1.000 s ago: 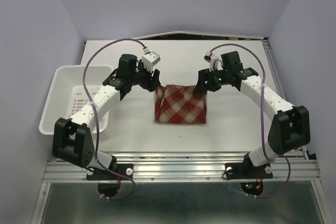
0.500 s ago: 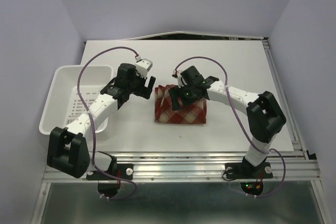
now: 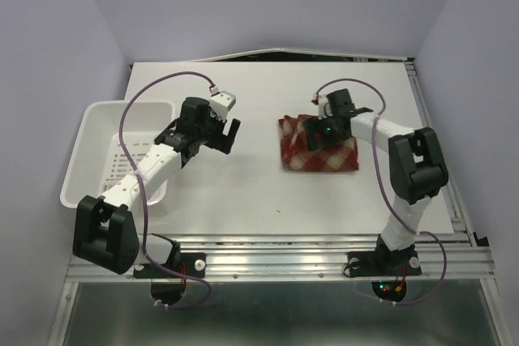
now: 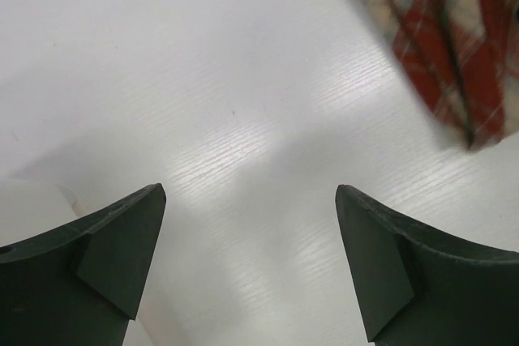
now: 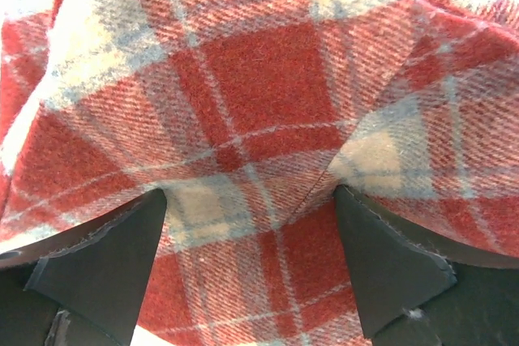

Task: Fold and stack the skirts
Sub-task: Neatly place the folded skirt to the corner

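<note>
One plaid skirt (image 3: 328,157), red, maroon and cream, lies folded into a small rectangle on the white table, right of centre. My right gripper (image 3: 313,136) rests on top of its left part, jaws spread wide. In the right wrist view the cloth (image 5: 268,79) fills the frame and both fingers (image 5: 105,265) press flat on it, with the gripper (image 5: 251,237) holding nothing between them. My left gripper (image 3: 230,136) is open and empty over bare table left of the skirt. In the left wrist view (image 4: 251,237) only the skirt's corner (image 4: 454,38) shows at the top right.
A white perforated plastic basket (image 3: 96,117) stands at the table's left edge, beside my left arm. Its rim shows faintly in the left wrist view (image 4: 32,200). The table's back edge and metal rail lie behind the skirt; walls close in on both sides.
The folded skirt has moved from the table's centre to the right, with my right gripper on top of it. My left gripper has opened wider and moved slightly away from the skirt.
</note>
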Robot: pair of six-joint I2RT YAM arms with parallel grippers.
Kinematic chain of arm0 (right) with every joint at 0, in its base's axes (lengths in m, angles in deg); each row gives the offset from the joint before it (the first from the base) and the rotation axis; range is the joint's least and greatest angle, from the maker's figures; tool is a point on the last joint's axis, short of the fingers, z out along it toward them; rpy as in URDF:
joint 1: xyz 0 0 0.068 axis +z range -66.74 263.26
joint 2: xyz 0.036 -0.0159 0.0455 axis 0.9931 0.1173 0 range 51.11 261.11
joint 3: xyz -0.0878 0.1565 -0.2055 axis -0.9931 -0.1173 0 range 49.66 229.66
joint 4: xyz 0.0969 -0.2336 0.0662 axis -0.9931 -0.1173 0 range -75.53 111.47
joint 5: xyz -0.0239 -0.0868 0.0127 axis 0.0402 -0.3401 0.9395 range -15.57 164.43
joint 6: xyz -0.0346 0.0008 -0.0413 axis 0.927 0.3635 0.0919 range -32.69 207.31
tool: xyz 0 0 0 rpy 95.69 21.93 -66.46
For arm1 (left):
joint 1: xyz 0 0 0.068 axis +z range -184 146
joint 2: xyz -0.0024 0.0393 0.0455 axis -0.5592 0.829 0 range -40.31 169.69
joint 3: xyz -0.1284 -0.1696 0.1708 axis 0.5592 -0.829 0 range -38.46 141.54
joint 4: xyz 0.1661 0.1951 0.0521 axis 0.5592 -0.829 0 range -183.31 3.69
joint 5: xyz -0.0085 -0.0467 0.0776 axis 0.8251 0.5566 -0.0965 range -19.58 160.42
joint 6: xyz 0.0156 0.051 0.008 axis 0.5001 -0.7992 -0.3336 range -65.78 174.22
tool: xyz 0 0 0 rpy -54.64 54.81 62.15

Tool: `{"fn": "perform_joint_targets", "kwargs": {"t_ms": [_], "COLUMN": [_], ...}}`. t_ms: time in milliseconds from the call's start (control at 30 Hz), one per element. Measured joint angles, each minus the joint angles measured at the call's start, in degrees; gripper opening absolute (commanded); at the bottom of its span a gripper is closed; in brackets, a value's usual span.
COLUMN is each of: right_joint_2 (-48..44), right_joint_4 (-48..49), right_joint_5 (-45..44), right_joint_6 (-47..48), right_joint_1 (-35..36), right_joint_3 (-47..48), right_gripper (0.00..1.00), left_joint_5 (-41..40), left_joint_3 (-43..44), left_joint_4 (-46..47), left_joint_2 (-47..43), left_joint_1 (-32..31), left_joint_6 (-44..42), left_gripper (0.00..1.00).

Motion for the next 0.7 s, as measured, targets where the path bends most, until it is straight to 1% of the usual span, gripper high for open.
{"fn": "perform_joint_targets", "kwargs": {"t_ms": [100, 233, 333, 400, 500, 600, 700], "right_joint_2": [-3.23, -7.06, -7.15, -5.75, -1.73, 4.39, 13.0], "right_joint_4": [-1.05, -2.75, -4.7, -6.34, -9.14, -13.53, -17.33], "right_joint_5": [0.7, 0.39, 1.6, 2.71, 3.32, 3.39, 3.8], "right_joint_6": [7.96, 19.56, 26.32, 29.81, 33.05, 35.26, 36.52], "right_joint_1": [-11.28, -26.51, -34.18, -37.66, -39.95, -40.57, -40.65], "right_joint_3": [-3.96, -9.01, -8.92, -7.02, -1.25, 7.91, 21.11], "right_gripper": [1.0, 1.0, 1.0, 1.0, 1.0, 1.0, 1.0], "left_joint_5": [1.81, 4.59, 6.29, 7.23, 8.55, 9.49, 10.05], "left_joint_3": [1.22, 2.69, 3.58, 4.0, 4.68, 5.88, 7.39], "left_joint_4": [-0.11, -0.04, -0.07, -0.02, -0.13, -0.72, -1.55], "left_joint_2": [1.55, 3.82, 5.11, 5.79, 6.99, 8.57, 9.99], "left_joint_1": [0.02, 0.02, 0.02, 0.02, 0.11, 0.35, 0.42], "left_joint_6": [-0.81, -1.4, -1.49, -1.53, -1.6, -1.75, -2.03], "left_gripper": [0.99, 0.98, 0.98, 0.98, 0.98, 0.98, 0.98]}}
